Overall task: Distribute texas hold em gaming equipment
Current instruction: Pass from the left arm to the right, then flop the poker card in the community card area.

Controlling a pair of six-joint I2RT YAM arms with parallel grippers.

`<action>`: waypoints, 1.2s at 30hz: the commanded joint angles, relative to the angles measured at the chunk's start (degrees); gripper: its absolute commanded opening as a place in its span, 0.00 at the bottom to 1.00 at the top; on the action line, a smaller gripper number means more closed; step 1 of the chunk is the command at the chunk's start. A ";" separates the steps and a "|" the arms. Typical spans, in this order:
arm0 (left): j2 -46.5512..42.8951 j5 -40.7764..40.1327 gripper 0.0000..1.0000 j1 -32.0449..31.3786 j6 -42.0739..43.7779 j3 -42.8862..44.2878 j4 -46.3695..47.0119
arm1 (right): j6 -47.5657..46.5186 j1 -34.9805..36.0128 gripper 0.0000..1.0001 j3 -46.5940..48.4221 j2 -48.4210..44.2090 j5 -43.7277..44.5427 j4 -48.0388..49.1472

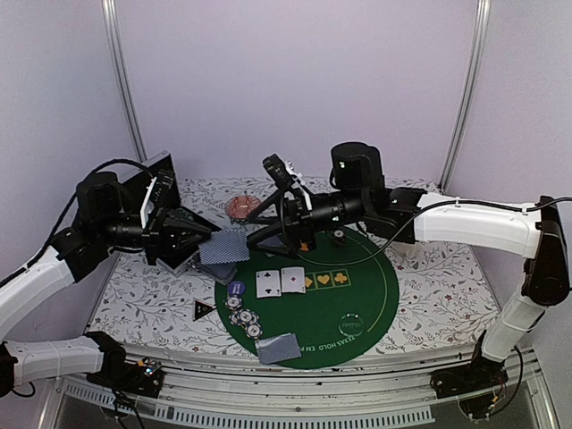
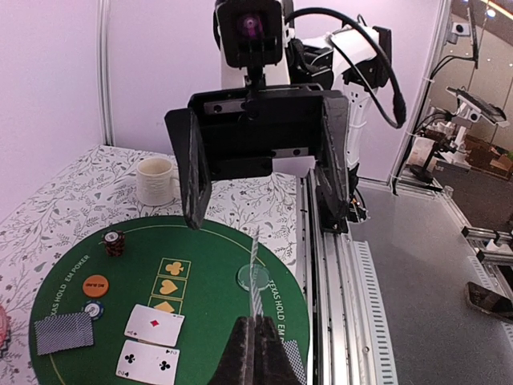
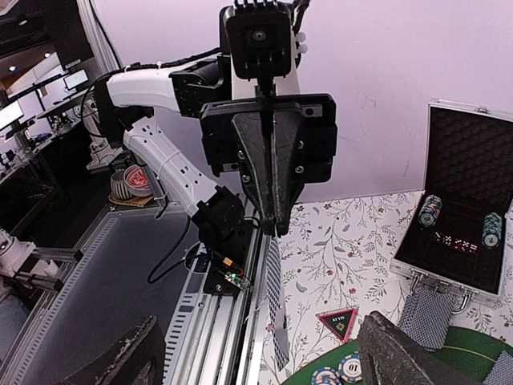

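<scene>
Along the near edge runs an aluminium rail [image 1: 295,386] carrying both arm bases, and behind it lies the surface [image 1: 152,299], covered in a white cloth printed with grey sprigs. A round green mat [image 1: 371,295] sits on it. A face-down card [image 1: 279,347] rests at the mat's near rim, with a short row of striped-edge chips [image 1: 243,317] just behind it and a blue chip [image 1: 236,288] beyond those. A black triangle marker [image 1: 204,309] lies off the mat to the left, and a clear disc [image 1: 351,320] on the mat to the right. Two face-up cards [image 1: 281,281] lie side by side at mid-mat. Above the mat's left edge the left end effector [image 2: 255,329] is closed on a held card [image 2: 254,273], its patterned back showing. Facing it, the right end effector [image 2: 267,212] stands wide and holds nothing. Farther back are an open chip case [image 3: 469,208], a pink dish [image 1: 243,207] and a cream mug [image 2: 156,180]. Plain lilac walls [image 1: 295,80] with metal posts [image 1: 125,80] close the room.
</scene>
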 commanded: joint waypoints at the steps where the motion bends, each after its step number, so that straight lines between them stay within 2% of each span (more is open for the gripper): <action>1: 0.11 0.22 0.00 -0.50 0.45 -0.49 0.94 | 0.51 1.07 0.85 -0.85 0.29 1.13 2.42; 3: 0.20 0.25 0.00 -0.58 0.34 -0.33 0.87 | 0.89 1.18 0.82 0.08 1.55 4.62 2.18; 5: 0.13 0.00 0.00 -0.53 0.45 -0.40 0.89 | 1.12 1.19 0.69 0.92 2.97 4.56 2.78; 7: 0.13 -0.06 0.00 -0.59 0.45 -0.45 0.87 | 1.71 1.20 0.48 2.41 4.53 2.40 2.63; 9: 0.00 -0.34 0.00 -0.58 0.52 -0.48 0.71 | 2.01 1.25 0.36 3.07 5.80 1.46 2.45; 12: -0.05 -0.66 0.00 -0.59 0.62 -0.48 0.61 | 2.08 1.18 0.23 3.22 6.47 1.17 2.03; 14: -0.05 -0.76 0.00 -0.59 0.62 -0.49 0.61 | 2.10 1.21 0.06 2.71 6.10 1.37 1.87; 15: -0.05 -0.83 0.00 -0.59 0.70 -0.44 0.57 | 2.01 1.21 0.03 2.26 5.52 1.69 2.01; 18: 0.02 -1.46 0.00 -0.60 0.79 -0.49 0.29 | 2.21 0.68 0.02 -0.32 2.82 5.05 2.77; 19: 0.08 -1.95 0.03 -0.59 0.92 -0.44 0.07 | 2.56 0.29 0.02 -1.26 1.74 7.31 2.47; 21: 0.08 -4.53 0.42 -0.58 0.85 -0.45 -0.16 | 2.78 -0.58 0.02 -2.97 -0.30 13.10 -0.53; 23: -0.19 -8.57 0.76 -0.61 0.95 -0.52 -0.75 | 1.58 -0.86 0.02 -2.93 -1.67 22.90 -7.00; 24: -0.41 -10.61 0.87 -0.59 1.17 -0.59 -1.06 | 0.74 -0.87 0.02 -2.48 -1.91 29.59 -11.28; 25: -0.63 -12.47 0.93 -0.57 1.43 -0.66 -1.38 | -0.50 -0.86 0.02 -1.98 -1.78 36.60 -15.34; 27: -0.73 -15.41 0.98 -0.50 1.62 -0.81 -1.75 | -1.51 -0.88 0.02 -1.08 -0.31 50.89 -23.22; 30: 0.08 -16.07 0.98 -0.50 1.68 -0.65 -2.18 | -4.80 -0.86 0.02 0.72 5.17 68.38 -32.86; 33: 0.96 -15.96 0.98 -0.50 1.83 -0.40 -2.61 | -6.80 -0.92 0.02 3.57 11.81 77.36 -38.86; 36: 1.04 -16.01 0.98 -0.37 2.20 -0.37 -2.94 | -9.36 -0.73 0.02 6.00 18.18 81.82 -41.79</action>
